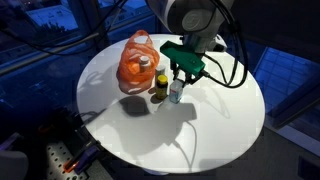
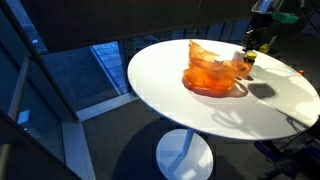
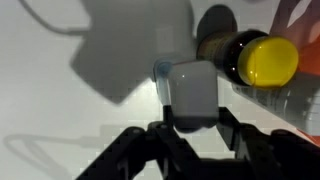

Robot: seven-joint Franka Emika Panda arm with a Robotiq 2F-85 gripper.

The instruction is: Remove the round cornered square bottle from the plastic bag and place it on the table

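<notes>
A clear round-cornered square bottle [image 1: 177, 93] with a pale cap [image 3: 192, 92] stands on the round white table [image 1: 120, 125], just outside the orange plastic bag [image 1: 138, 62]. My gripper [image 1: 183, 72] is straight above it, and in the wrist view its fingers [image 3: 193, 125] are opening around the top of the bottle. A dark bottle with a yellow cap [image 3: 265, 60] stands right beside it, between it and the bag, and also shows in both exterior views [image 1: 159, 88] [image 2: 249, 60]. The bag [image 2: 212, 70] lies slumped on the table. The clear bottle is plain to see in the first exterior view.
The table [image 2: 200, 115] has bare white surface around the bag and in front of the bottles. Its edge lies a short way beyond the bottles. Dark windows and floor surround it. Cables hang from the arm, and a perforated metal plate is beside the table.
</notes>
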